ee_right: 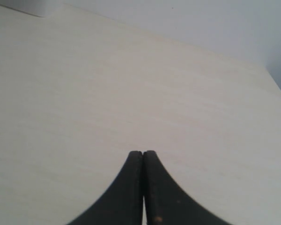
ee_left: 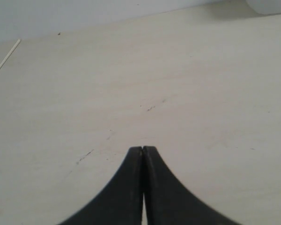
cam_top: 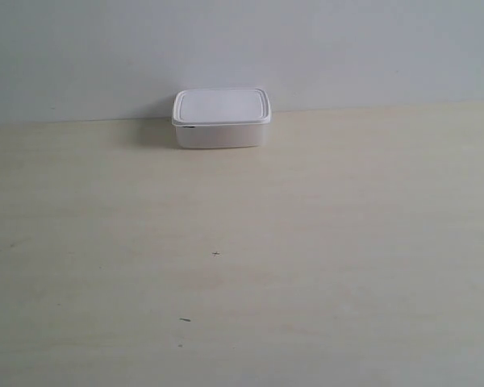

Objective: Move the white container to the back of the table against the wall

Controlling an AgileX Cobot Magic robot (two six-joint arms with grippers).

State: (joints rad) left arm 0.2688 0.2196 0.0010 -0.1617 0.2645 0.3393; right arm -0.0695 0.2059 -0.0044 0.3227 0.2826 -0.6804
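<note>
Near: left gripper (ee_left: pixel 143 150) & right gripper (ee_right: pixel 143 153) both pressed together, empty, over bare table (cam_top: pixel 242 266). Far: white container (cam_top: pixel 222 129) at back edge, approx mid, by wall (cam_top: pixel 347 48). Prob light, stiff, slick; pinch sidewalls under lid (cam_top: pixel 222 106) rim.

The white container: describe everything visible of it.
The white container is a small, shallow rectangular box with rounded corners, apparently plastic, closed by a flat rimmed white lid. It sits upright on the table at its far edge, by the wall; whether it touches the wall cannot be told. Nothing else touches it.
</note>
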